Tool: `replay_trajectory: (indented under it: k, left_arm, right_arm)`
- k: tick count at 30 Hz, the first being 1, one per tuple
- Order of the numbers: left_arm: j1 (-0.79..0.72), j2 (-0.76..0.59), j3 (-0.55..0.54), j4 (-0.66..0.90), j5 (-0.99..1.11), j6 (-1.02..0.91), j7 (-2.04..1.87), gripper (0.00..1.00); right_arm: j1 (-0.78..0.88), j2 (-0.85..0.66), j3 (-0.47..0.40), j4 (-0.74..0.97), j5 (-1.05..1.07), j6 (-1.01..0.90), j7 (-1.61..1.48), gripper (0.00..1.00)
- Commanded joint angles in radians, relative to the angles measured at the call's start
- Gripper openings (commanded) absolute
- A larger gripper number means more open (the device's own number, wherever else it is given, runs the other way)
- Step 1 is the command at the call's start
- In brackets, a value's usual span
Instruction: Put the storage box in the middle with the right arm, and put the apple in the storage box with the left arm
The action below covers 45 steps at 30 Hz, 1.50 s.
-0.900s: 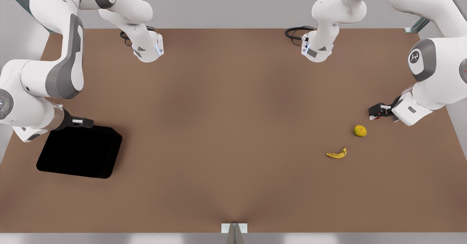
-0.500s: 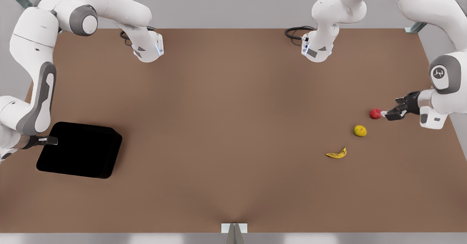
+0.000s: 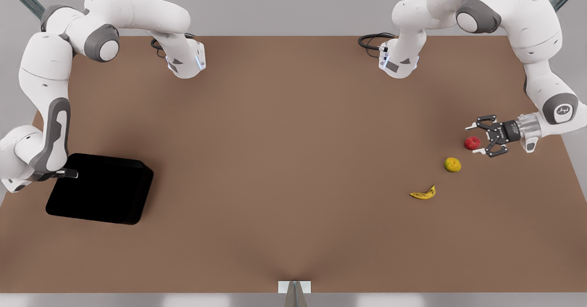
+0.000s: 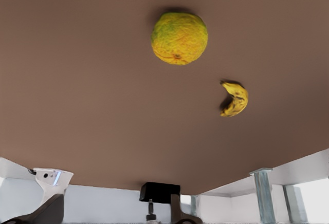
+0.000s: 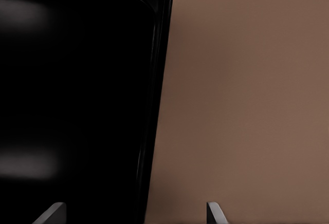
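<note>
Moved: left gripper (image 3: 475, 138) turned, fingers now spread wide around apple (image 3: 472, 142), not touching, near table's (image 3: 293, 160) right edge; lime (image 3: 452, 164), banana (image 3: 423, 193) beside. Right gripper (image 3: 73, 174) shifted, fingers parted astride wall of box (image 3: 101, 188), near left edge

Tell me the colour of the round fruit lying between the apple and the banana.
Yellow with green patches, the round fruit shows best in the left wrist view.

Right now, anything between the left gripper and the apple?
No. The left gripper is open, one finger on either side of the apple. The yellow-green fruit and banana lie off to the side, nearer the camera.
</note>
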State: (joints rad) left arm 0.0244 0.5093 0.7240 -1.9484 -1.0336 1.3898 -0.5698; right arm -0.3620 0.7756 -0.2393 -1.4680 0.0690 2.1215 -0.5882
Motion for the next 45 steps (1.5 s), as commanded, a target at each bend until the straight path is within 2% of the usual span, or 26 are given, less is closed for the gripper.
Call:
replay_trajectory:
  k: [1,2,4,5,9,12,13,14,16,23,26,29,33,37,38,40,44,45]
  left_arm:
    - [0.005,0.005,0.000,-0.001,-0.077,-0.002,0.007,1.00]
    - [0.020,0.031,-0.001,0.003,-0.078,-0.020,0.034,1.00]
    - [0.057,0.095,-0.001,0.026,-0.109,-0.032,0.056,1.00]
    - [0.066,0.109,-0.001,0.022,-0.112,-0.060,0.062,1.00]
    - [0.089,0.158,-0.001,-0.007,-0.115,-0.106,0.219,1.00]
    - [0.141,0.239,-0.001,0.066,-0.166,-0.109,0.219,1.00]
    - [0.169,0.290,-0.005,0.138,-0.167,-0.149,0.215,1.00]
    - [0.181,0.299,-0.005,0.144,-0.167,-0.155,0.217,1.00]
    - [0.193,0.311,-0.006,0.146,-0.167,-0.166,0.220,1.00]
    - [0.218,0.382,-0.015,0.128,-0.171,-0.193,0.358,1.00]
    - [0.236,0.420,-0.015,0.138,-0.187,-0.178,0.378,1.00]
    - [0.267,0.454,-0.015,0.170,-0.190,-0.163,0.372,1.00]
    - [0.273,0.460,-0.015,0.167,-0.243,-0.163,0.361,1.00]
    - [0.273,0.465,-0.060,0.166,-0.266,-0.143,0.364,0.99]
    - [0.273,0.465,-0.060,0.166,-0.267,-0.135,0.363,0.93]
    - [0.273,0.468,-0.061,0.166,-0.267,-0.124,0.361,0.85]
    - [0.273,0.468,-0.067,0.164,-0.267,-0.124,0.363,0.85]
    - [0.273,0.468,-0.067,0.164,-0.267,-0.124,0.363,0.85]
  right_arm:
    - [0.000,0.005,0.000,0.000,0.000,0.000,0.001,1.00]
    - [0.002,0.007,0.000,0.000,-0.002,0.000,0.001,0.99]
    - [0.002,0.014,0.000,-0.002,-0.005,-0.003,-0.002,0.52]
    - [0.003,0.013,0.000,0.000,-0.015,-0.011,-0.001,0.40]
    - [0.003,0.016,0.000,0.000,-0.021,-0.017,-0.010,0.34]
    - [0.003,0.022,0.000,0.002,-0.021,-0.017,-0.025,0.27]
    - [0.003,0.022,0.000,0.002,-0.021,-0.017,-0.025,0.26]
    - [0.003,0.022,0.000,0.002,-0.023,-0.017,-0.025,0.24]
    - [0.003,0.022,0.002,0.005,-0.044,-0.018,-0.030,0.21]
    - [0.018,0.022,0.006,0.006,-0.044,-0.021,-0.038,0.21]
    - [0.052,0.014,0.014,0.044,-0.037,-0.109,-0.081,0.21]
    - [0.144,-0.002,0.034,0.120,-0.028,-0.238,-0.101,0.21]
    - [0.359,-0.021,0.043,0.150,-0.026,-0.238,-0.093,0.21]
    - [0.538,-0.019,0.051,0.198,0.061,-0.236,-0.042,0.21]
    - [0.568,-0.019,0.084,0.210,0.061,-0.235,0.024,0.21]
    - [0.581,-0.006,0.212,0.232,0.060,-0.213,0.177,0.21]
    - [0.597,0.051,0.382,0.226,0.061,-0.103,0.436,0.21]
    - [0.623,0.068,0.397,0.230,0.060,-0.080,0.467,0.21]
